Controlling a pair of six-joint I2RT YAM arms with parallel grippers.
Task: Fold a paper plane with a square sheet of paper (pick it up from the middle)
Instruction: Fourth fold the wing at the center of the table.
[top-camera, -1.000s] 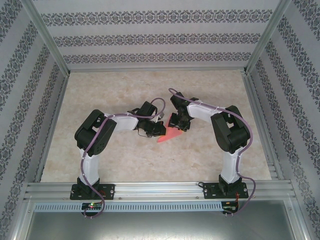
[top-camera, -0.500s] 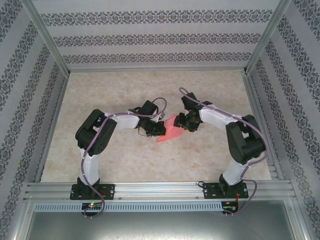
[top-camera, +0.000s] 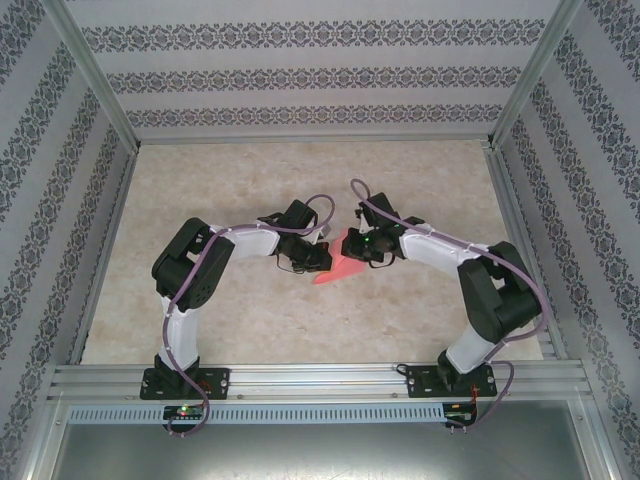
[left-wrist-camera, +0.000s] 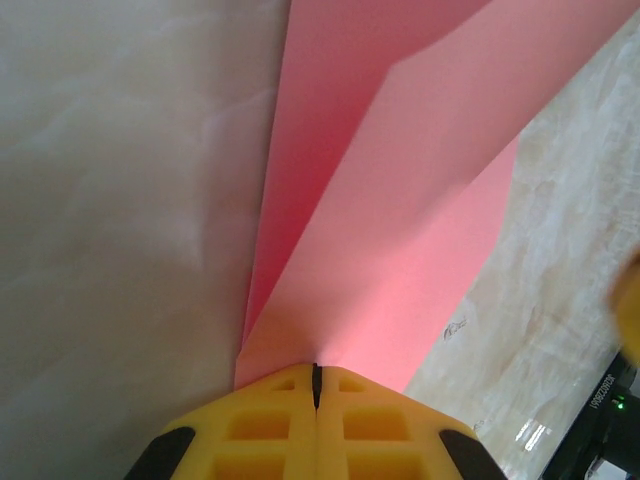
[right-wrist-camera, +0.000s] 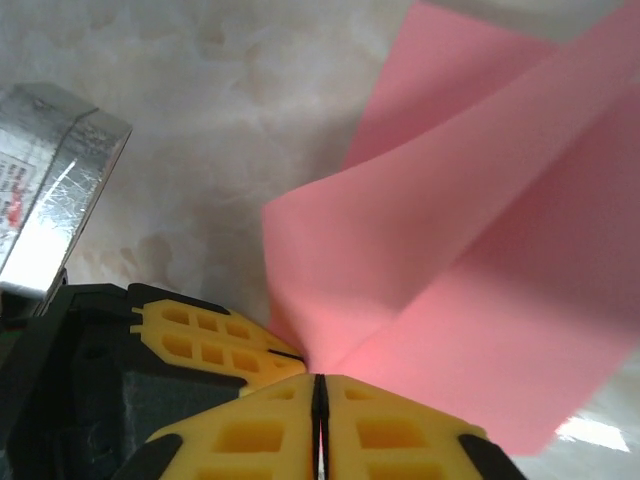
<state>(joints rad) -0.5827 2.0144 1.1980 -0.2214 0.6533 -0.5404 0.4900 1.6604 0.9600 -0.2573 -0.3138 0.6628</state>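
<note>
Working on one salmon-pink paper plane from opposite sides, the left jaws are clenched and the right jaws are closing on its layered, creased folds over the worktop.

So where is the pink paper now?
From above, the pink paper is mid-table between the two arms, with the left gripper shut on it and the right gripper still closing.

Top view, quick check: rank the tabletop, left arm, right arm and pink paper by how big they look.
1. tabletop
2. left arm and right arm: they look alike, so no ranking between them
3. pink paper
</note>
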